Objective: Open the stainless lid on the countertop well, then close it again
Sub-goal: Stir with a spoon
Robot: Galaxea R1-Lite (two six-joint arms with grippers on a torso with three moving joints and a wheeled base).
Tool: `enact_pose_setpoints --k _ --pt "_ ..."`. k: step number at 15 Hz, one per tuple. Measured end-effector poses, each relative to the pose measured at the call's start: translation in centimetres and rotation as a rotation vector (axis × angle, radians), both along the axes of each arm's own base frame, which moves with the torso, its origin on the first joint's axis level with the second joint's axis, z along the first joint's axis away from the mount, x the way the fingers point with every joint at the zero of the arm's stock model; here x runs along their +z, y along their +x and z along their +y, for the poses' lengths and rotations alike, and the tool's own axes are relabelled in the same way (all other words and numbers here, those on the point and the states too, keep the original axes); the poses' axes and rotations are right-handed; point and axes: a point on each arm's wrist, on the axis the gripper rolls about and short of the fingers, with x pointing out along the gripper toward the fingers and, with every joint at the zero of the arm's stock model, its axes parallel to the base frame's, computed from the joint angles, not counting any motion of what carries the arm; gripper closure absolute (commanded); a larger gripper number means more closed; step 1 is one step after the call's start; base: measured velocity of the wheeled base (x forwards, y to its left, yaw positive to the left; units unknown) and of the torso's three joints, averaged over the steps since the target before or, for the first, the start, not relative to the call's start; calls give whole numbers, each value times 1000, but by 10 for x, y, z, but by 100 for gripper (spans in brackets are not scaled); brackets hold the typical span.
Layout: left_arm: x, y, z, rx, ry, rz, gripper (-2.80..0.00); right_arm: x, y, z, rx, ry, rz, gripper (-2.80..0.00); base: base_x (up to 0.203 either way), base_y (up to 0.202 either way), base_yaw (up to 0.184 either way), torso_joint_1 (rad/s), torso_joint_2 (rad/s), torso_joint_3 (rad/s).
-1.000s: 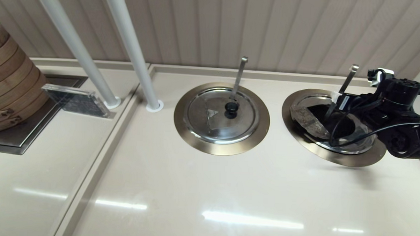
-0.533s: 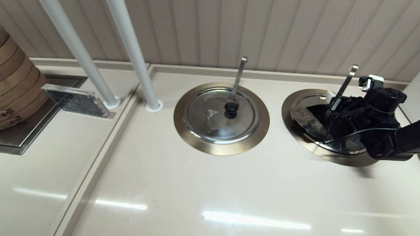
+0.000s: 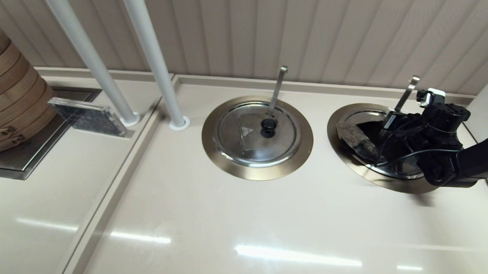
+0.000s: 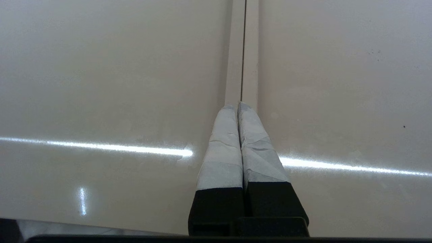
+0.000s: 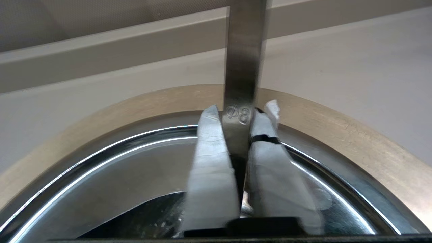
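Right wrist view has the right pincer [image 5: 238, 135] clenched on a flat steel handle [image 5: 243, 60], one taped finger [image 5: 211, 162] pressed to each side of the strip just below a stamped mark. Under the fingers curves the shiny lid [image 5: 135, 168], with a dark opening showing at its near edge and the brushed rim of the well [image 5: 337, 135] arcing beyond it. Past the rim lies pale desk [image 5: 354, 60] and a raised back ledge.

From the head view, the right pincer [image 3: 390, 120] sits over the right-hand well [image 3: 340, 156], the black arm reaching in from the right edge. The lid [image 3: 351, 136] lies in that well, with a dark gap open beside its creased flap; the handle [image 3: 406, 92] slants up toward the back wall. Well apart to the left, a second lid [image 3: 257, 133] with a black knob [image 3: 268, 125] and a triangle sticker sits flat in its own ring [image 3: 211, 148], with its own upright handle [image 3: 279, 87]. Farther left stand two white poles [image 3: 149, 52], a clear block [image 3: 86, 115] and stacked bamboo steamers [image 3: 10, 96].

Left wrist view shows the left pincer [image 4: 237, 108] with its taped fingers pressed together, holding nothing, above a seam in the bare desk [image 4: 101, 84].
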Motion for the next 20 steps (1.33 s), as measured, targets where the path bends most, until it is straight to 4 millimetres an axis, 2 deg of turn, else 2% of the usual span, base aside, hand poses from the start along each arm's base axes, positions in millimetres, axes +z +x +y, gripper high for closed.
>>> enact_pose_setpoints --k 8,10,16,18,20 --pt "0 0 0 0 0 0 0 13 -13 11 17 -2 -14 0 0 0 0 0 0 0" --pt "0 0 0 0 0 0 0 27 -26 17 27 -7 -32 0 0 0 0 0 0 0" --pt "0 0 0 0 0 0 0 92 -82 32 83 -43 -107 0 0 0 0 0 0 0" --pt "0 0 0 0 0 0 0 96 -91 34 96 -49 -103 0 0 0 0 0 0 0" --pt "0 0 0 0 0 0 0 94 -90 34 98 -49 -93 0 0 0 0 0 0 0"
